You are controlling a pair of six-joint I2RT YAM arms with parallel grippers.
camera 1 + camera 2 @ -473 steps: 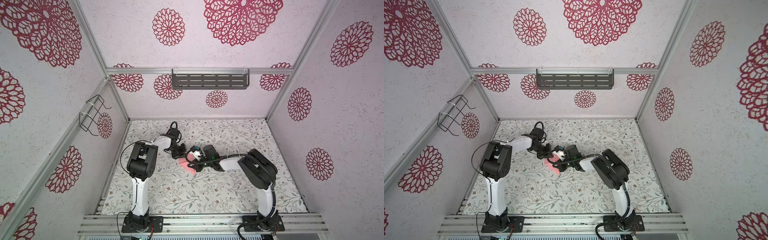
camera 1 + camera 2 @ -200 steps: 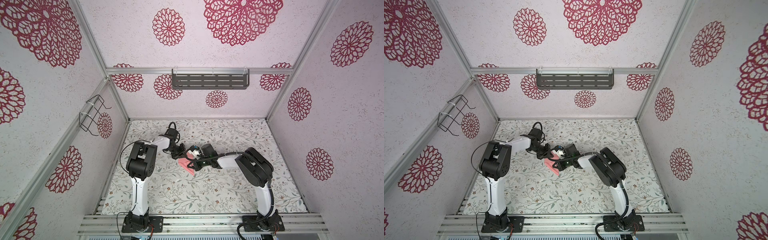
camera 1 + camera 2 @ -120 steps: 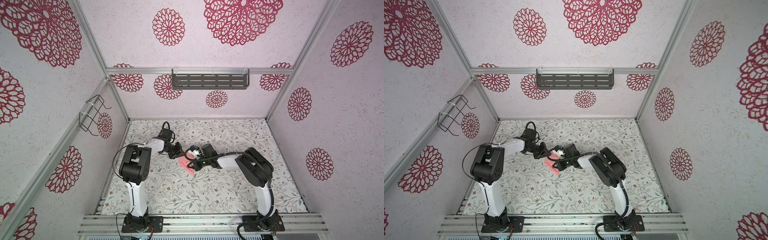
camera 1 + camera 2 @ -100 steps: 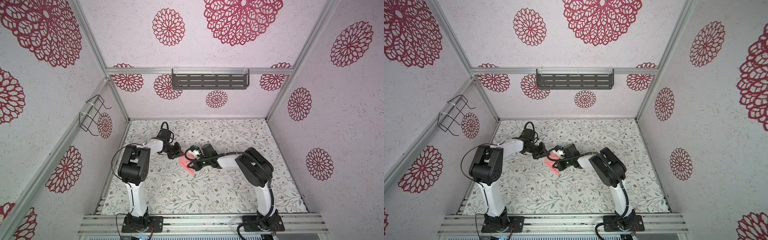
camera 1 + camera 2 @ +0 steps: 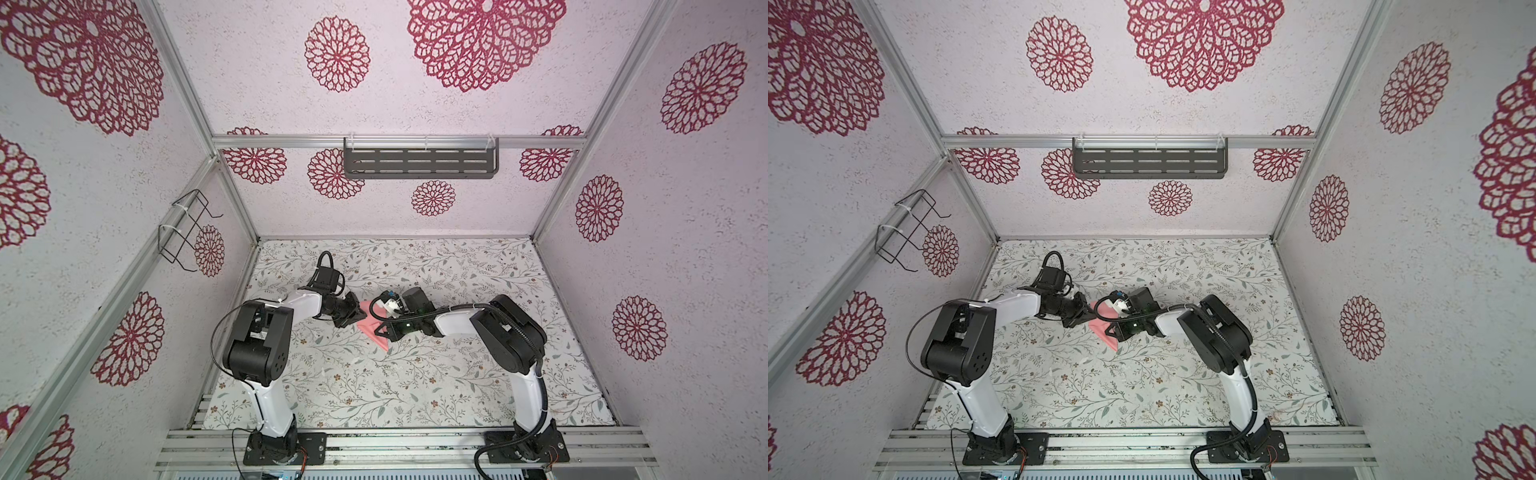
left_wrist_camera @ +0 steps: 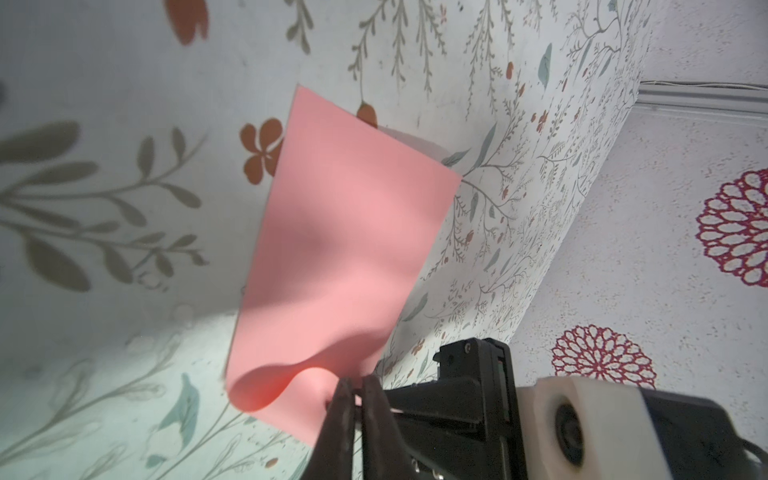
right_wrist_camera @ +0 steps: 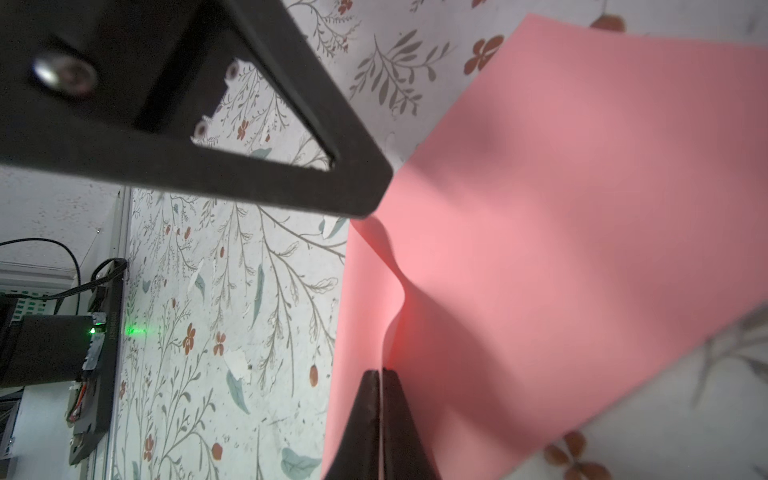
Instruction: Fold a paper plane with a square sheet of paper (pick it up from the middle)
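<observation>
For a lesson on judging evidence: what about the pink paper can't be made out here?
In both top views: square sheet of paper partly hidden by left gripper and right gripper; creases too small.
Right wrist view: sheet cut off at the edge; blurred left gripper covers part.

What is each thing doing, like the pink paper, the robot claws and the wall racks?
Salmon-pink sheet of thin paper: on the flowery table, partly pinched up into a ridge.
Right gripper: shut on the paper's ridge.
Left gripper: shut, tips at the paper's raised edge; grip unclear.
Dark grey slotted metal shelf: on the back wall, nothing seen on it.
Black wire rack: on the side wall, nothing in it.
</observation>
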